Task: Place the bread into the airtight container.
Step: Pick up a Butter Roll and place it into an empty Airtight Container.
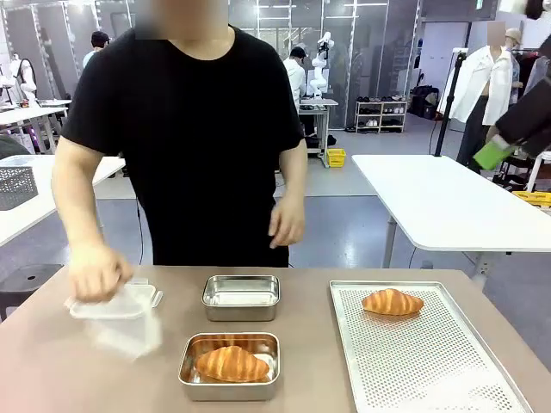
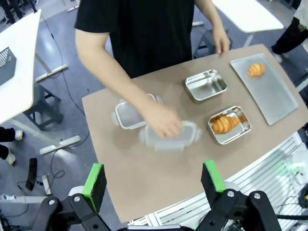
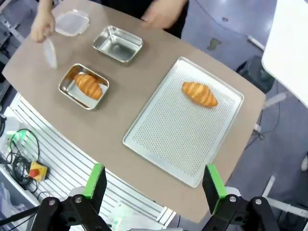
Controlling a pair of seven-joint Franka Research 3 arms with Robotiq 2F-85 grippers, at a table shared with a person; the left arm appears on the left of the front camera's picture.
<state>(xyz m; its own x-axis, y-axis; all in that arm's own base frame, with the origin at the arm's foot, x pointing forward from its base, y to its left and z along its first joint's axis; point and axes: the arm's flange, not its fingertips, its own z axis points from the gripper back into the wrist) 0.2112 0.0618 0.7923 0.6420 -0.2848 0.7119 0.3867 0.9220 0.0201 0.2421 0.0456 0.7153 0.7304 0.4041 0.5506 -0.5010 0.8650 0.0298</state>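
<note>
Both tools are up high over the table, jaws wide, nothing in them: left gripper [image 2: 153, 181], right gripper [image 3: 154, 186]; one croissant [image 1: 392, 302] sits on the perforated tray [image 1: 430, 370]; a second croissant [image 1: 231, 364] lies in the near steel tin [image 1: 191, 379], with the far steel tin [image 1: 241, 313] just behind it; the person's hand [image 2: 163, 122] holds a clear lid [image 2: 186, 137] right beside another clear lid on the robot's left.

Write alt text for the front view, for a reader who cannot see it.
A person in a black shirt stands across the brown table, one hand holding a clear plastic lid at picture left. Mid-table, a near steel container holds a croissant and a far steel container is empty. A second croissant lies on a perforated tray at right.
</note>
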